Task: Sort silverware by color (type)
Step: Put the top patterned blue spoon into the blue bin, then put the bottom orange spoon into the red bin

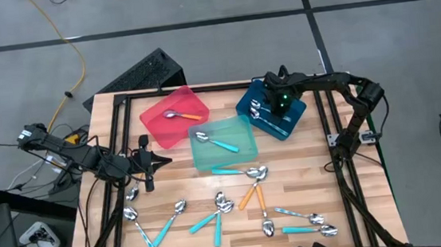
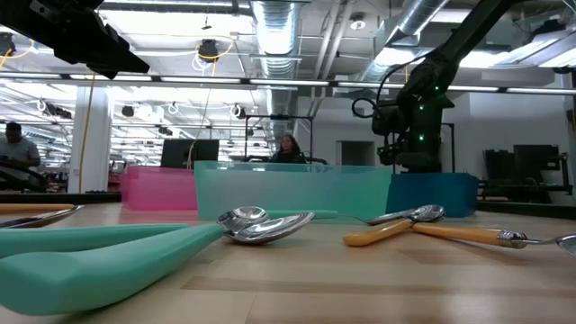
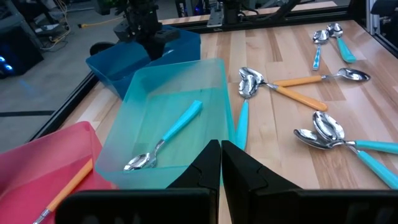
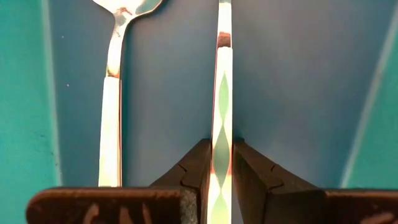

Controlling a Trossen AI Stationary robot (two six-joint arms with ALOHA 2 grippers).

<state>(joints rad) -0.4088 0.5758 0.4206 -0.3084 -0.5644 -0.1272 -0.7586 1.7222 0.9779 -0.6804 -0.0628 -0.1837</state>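
Observation:
My right gripper [image 1: 280,107] hangs over the blue tray [image 1: 260,98] at the far right, pointing down, shut on a pale-handled spoon [image 4: 221,74]. A second pale spoon [image 4: 112,106] lies in that tray beside it. The red tray [image 1: 156,121] holds an orange-handled spoon [image 1: 181,115]. In the teal tray [image 1: 239,152] lies a teal-handled spoon [image 1: 216,142]. Several more spoons, such as [image 1: 252,191], lie on the near half of the table. My left gripper [image 1: 150,158] waits shut at the table's left, touching nothing. My right gripper pinches the pale spoon's thin handle [image 4: 221,124] between its two fingers [image 4: 193,168], coming from above and pointing down. The fingers lie across the handle, which runs on past them over the tray floor. Whether the spoon rests on the floor, I cannot tell.
The three trays stand close together at the table's far middle. Loose spoons are scattered along the near edge, with an orange pair [image 3: 298,84] at the centre. A black frame rail [image 1: 333,130] runs along the right side. Bare wood shows between the trays and the spoons.

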